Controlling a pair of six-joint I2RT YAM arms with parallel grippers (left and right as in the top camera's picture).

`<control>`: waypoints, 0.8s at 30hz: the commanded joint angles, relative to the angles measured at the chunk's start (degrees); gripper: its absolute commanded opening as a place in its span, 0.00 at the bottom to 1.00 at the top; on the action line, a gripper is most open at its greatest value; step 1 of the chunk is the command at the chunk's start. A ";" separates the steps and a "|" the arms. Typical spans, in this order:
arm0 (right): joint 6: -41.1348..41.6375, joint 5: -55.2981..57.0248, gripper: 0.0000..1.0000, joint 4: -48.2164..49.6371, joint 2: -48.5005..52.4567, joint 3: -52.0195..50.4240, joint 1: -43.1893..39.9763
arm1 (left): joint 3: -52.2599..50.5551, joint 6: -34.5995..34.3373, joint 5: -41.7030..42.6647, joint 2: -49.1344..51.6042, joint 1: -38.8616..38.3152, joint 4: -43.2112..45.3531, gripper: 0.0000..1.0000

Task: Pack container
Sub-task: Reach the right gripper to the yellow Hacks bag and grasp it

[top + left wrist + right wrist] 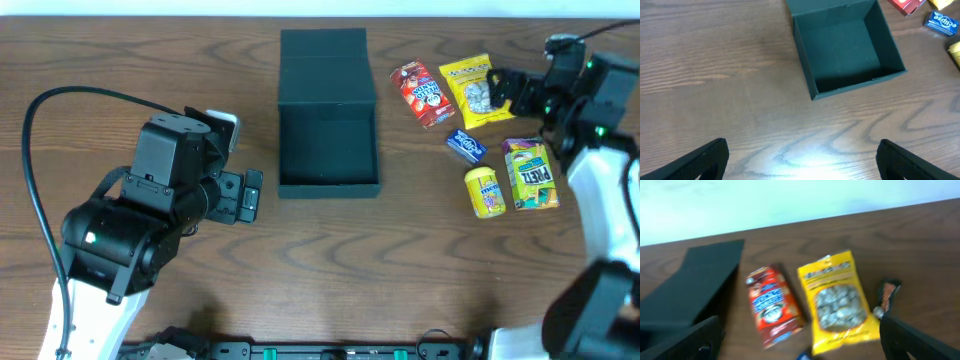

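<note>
The container (330, 186) sits at the middle of the table (300, 270), toward the far side. It stands open, with its flap lid (325, 58) folded back flat on the wood toward the far edge. In the left wrist view its four upright walls and dark floor (845, 50) are in plain sight. The right wrist view catches the container's (695, 290) flap side at the left.

To its right, apart from its wall, lies a red packet (424, 94) (774, 305). Just beside that is a yellow bag (474, 90) (837, 300) with a clear window. Nearer lie a small blue pack (465, 146) (941, 21), a yellow tub (484, 191) and a green-and-yellow packet (531, 174), close together but with wood showing between them.

The right gripper (508, 90) (802, 340) hangs at the right edge of the yellow bag. Its fingers (920, 340) are spread wide, with nothing between them.

The left gripper (250, 193) (802, 160) is left of the container's near corner, with a strip of bare wood between. It too is spread wide and holds nothing. Bare tabletop runs from the container's near wall toward the near edge.
</note>
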 commanded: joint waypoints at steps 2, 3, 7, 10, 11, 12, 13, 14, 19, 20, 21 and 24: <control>-5.88 -1.40 0.99 -0.04 7.04 6.51 -1.33 | 0.79 0.85 -0.04 -0.24 0.13 -0.22 0.96; -6.27 -1.38 0.99 -0.04 8.98 7.89 -1.42 | 0.79 0.85 -0.04 -0.24 0.13 -0.22 0.95; -7.04 -1.38 0.99 -0.04 16.13 12.63 -1.53 | 0.79 0.85 -0.04 -0.24 0.13 -0.24 0.95; -7.10 -1.38 0.99 -0.04 21.14 15.72 -1.53 | 0.79 0.85 -0.04 -0.24 0.13 -0.22 0.95; -7.08 -1.42 0.99 -0.04 22.73 16.68 -1.51 | 0.79 0.85 -0.04 -0.24 0.13 -0.22 0.95; -7.08 -1.62 0.99 -0.07 24.09 17.46 -1.51 | 0.79 0.85 -0.04 -0.24 0.13 -0.22 0.96; -7.08 -1.70 0.99 -0.04 25.53 18.18 -1.51 | 0.79 0.85 -0.04 -0.24 0.13 -0.22 0.95; -7.08 -2.10 0.99 -0.04 26.73 18.75 -1.51 | 0.79 0.85 -0.04 -0.24 0.13 -0.22 0.95; -6.84 -6.43 0.99 0.39 31.47 20.24 -1.40 | 0.79 0.85 -0.04 -0.24 0.13 -0.22 0.95; -6.84 -7.04 0.99 0.55 32.13 20.35 -1.31 | 0.79 0.85 -0.04 -0.24 0.13 -0.22 0.96; -6.84 -7.19 0.98 0.76 32.89 20.35 -1.27 | 0.79 0.85 -0.04 -0.24 0.13 -0.24 0.95; -5.55 -7.56 0.97 1.38 34.42 20.35 -1.25 | 0.79 0.85 -0.04 -0.24 0.13 -0.22 0.95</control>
